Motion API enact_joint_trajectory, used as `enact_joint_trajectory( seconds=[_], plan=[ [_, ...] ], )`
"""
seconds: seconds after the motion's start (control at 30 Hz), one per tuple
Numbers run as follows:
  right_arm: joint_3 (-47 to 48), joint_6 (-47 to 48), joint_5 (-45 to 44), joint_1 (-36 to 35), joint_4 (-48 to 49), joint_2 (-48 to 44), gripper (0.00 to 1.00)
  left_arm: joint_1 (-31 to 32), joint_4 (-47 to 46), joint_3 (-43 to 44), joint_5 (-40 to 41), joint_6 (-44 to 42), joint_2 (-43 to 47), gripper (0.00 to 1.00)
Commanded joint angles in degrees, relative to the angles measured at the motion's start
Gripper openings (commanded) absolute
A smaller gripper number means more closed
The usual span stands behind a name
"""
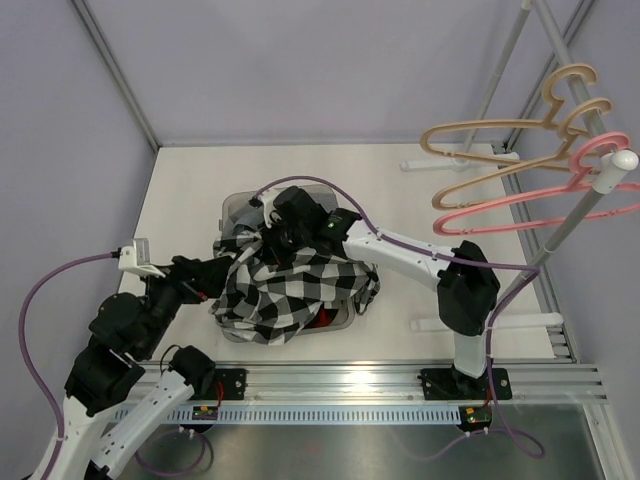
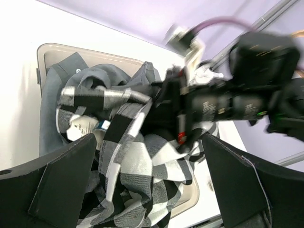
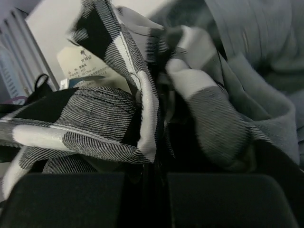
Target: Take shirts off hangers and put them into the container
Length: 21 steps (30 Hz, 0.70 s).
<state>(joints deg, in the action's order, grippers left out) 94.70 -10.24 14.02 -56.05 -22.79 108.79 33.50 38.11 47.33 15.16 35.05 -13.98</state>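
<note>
Now, from overhead: the container [image 1: 233,207] sits mid-worktop [image 1: 190,185], most of it hidden under cloth. Only its far rim, with both far corners, and its near-right corner show.

- Checked shirt [image 1: 290,290]: heaped over the container in a loose mound. Its near-left folds spill over the rim and lie on the worktop. One bunched part rises to the right arm's wrist.
- Grey shirt [image 2: 51,97]: inside the container, under and behind the checked one, against the far wall.
- Red plaid shirt [image 1: 322,318]: only a red sliver shows, at the near edge under the checked cloth. I cannot tell how it lies.
- Paper tag [image 3: 84,66]: cream, printed, attached in the checked shirt's folds.

Right fingers [image 3: 142,199]: closed tight, with a fold of the checked shirt pinched in the seam between them. They are over the far-left part of the container, and the cloth drapes away to both sides.

Left fingers [image 1: 212,284]: spread as wide as they go and holding nothing. They sit just beside the left edge of the heap and point at it. The wrist view looks between them at the checked cloth and the right arm's wrist beyond.

Two tan hangers [image 1: 505,130] and a pink hanger [image 1: 530,205] hang bare from the rack pole [image 1: 585,205] at right rear, well apart from the container.
</note>
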Motion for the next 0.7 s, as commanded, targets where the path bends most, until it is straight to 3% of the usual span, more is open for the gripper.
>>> enact_joint_trajectory(
  seconds=[0.0,0.17,0.37,0.5,0.53,0.67],
  plan=[
    [-3.11,-7.59,-0.14,0.24,1.87,2.20,0.00,-0.10,-0.93,1.01,-2.41,0.98,-2.36,0.99],
    [-3.65,-11.03,3.19,0.24,1.26,13.97,0.00,-0.10,-1.98,-1.10,-3.55,2.22,-4.83,0.99],
    [5.05,-7.79,0.68,0.24,-6.98,21.72,0.03,-0.10,-4.88,-2.95,-5.66,2.57,-5.80,0.99],
    [9.28,-5.76,-6.89,0.15,-12.10,19.36,0.28,-0.10,-7.07,-3.03,-7.59,1.78,-7.81,0.99],
    [10.06,-5.41,-8.12,0.07,-12.72,16.57,0.42,-0.10,-7.52,-3.12,-7.95,1.87,-9.04,0.99],
    [14.54,-3.73,-13.56,0.07,-18.25,8.56,0.70,-0.10,-11.11,-5.66,-10.14,2.22,-11.68,0.97]
  ],
)
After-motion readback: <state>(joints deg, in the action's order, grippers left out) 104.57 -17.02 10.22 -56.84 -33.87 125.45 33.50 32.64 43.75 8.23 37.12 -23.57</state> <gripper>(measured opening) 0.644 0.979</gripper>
